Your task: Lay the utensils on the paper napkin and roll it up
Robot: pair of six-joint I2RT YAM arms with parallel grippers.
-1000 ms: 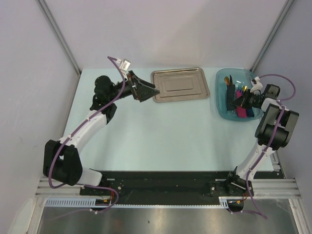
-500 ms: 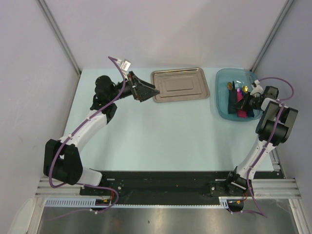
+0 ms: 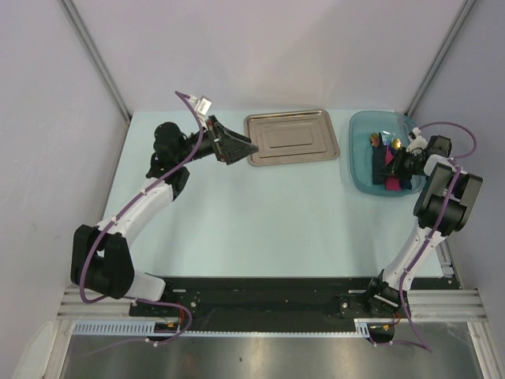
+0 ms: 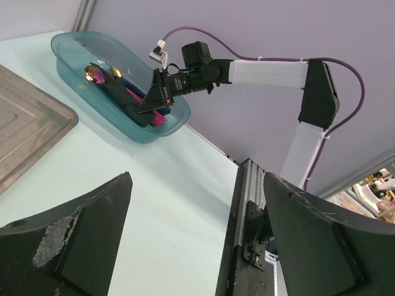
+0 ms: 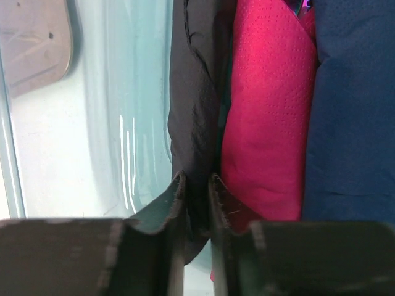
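My right gripper is inside the teal tub. In the right wrist view it is shut on the edge of the black paper napkin, which lies folded against the tub wall. The napkin also shows from above. A pink roll and a dark blue roll lie right beside it. Shiny orange-gold utensil ends show at the tub's far end, and I cannot tell which are loose. My left gripper is open and empty, hovering at the steel tray's left edge.
The steel tray sits at the back middle of the pale green table. The tub stands at the back right, close to the table's right edge and a wall post. In the left wrist view the tub and the right arm show ahead.
My right gripper has moved down and a little to the right inside the tub with the black napkin. The left arm has not moved.
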